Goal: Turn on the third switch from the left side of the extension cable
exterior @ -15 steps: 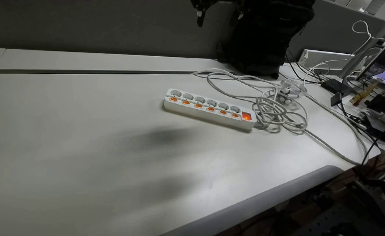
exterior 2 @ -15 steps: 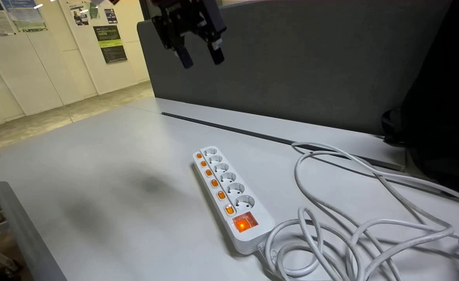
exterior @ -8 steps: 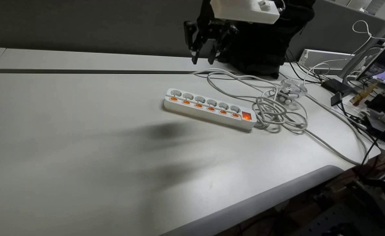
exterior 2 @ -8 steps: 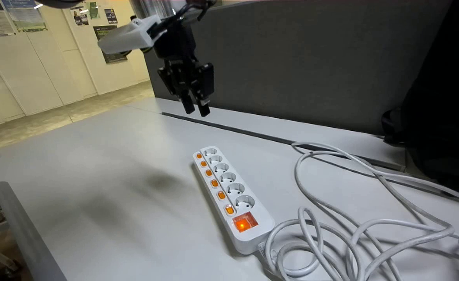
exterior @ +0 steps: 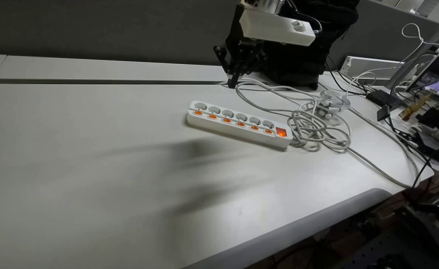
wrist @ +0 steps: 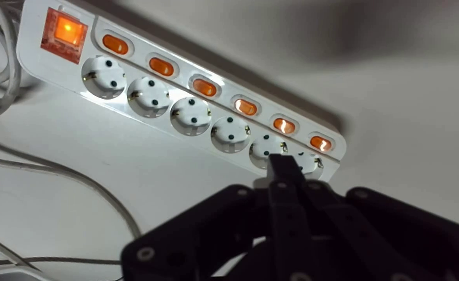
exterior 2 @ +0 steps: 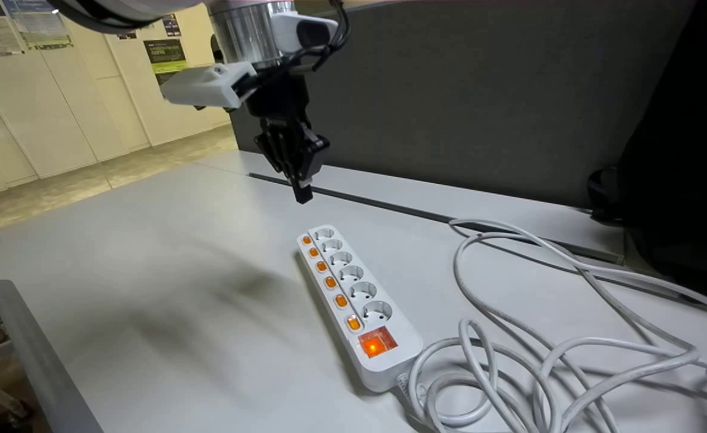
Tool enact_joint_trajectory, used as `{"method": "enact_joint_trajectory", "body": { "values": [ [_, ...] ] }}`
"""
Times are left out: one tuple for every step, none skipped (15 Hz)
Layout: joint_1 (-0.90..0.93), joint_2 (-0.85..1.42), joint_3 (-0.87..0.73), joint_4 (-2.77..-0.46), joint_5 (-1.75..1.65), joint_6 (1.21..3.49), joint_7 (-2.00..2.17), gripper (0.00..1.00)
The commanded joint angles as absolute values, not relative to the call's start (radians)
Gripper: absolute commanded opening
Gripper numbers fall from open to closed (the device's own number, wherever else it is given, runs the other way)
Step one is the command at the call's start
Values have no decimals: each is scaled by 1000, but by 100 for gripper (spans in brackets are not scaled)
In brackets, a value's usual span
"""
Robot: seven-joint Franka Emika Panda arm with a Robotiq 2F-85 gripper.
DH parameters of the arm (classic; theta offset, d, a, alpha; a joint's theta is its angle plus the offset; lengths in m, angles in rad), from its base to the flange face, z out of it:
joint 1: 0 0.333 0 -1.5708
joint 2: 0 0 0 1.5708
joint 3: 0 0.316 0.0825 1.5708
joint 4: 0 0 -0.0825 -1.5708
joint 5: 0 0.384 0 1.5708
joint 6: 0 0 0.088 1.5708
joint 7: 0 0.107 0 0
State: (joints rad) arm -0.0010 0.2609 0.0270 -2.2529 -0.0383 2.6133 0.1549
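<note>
The extension cable (exterior: 238,129) is a white strip lying on the table, with a row of orange switches beside round sockets. Its larger main switch (wrist: 68,31), at the cord end, glows. Counted from the end away from the cord, the third switch (exterior: 226,120) also shows in the wrist view as an orange switch (wrist: 246,106); which way it is tipped I cannot tell. My gripper (exterior 2: 302,193) hangs over the table beyond the strip's socket side, apart from it. Its fingertips are together with nothing between them. In the wrist view they cover part of the last two sockets.
A tangle of white cord (exterior: 313,127) lies beside the strip's main-switch end. Behind stand a black backpack (exterior: 298,48) and a dark partition (exterior 2: 480,102). A cable slot (exterior: 103,81) runs along the table's rear. Monitor and black cables occupy the side in an exterior view.
The arm has come down toward the table near the strip. My gripper's fingers have gone from wide apart to together. The strip has not moved.
</note>
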Motion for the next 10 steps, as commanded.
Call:
{"method": "enact_joint_trajectory", "body": {
  "values": [
    [14, 260, 12, -2251, -30, 2610, 148, 1],
    [16, 260, 13, -2251, -30, 2610, 148, 0],
    [17, 265, 11, -2252, -32, 2612, 152, 0],
    [17, 271, 9, -2256, -32, 2617, 157, 0],
    [16, 277, 8, -2258, -31, 2617, 157, 0],
    [17, 286, 4, -2262, -36, 2623, 162, 0],
    [17, 295, 1, -2264, -35, 2626, 162, 0],
    [18, 304, -3, -2266, -37, 2633, 164, 0],
    [17, 312, -5, -2269, -35, 2641, 162, 0],
    [18, 319, -8, -2271, -36, 2647, 164, 0]
  ]
}}
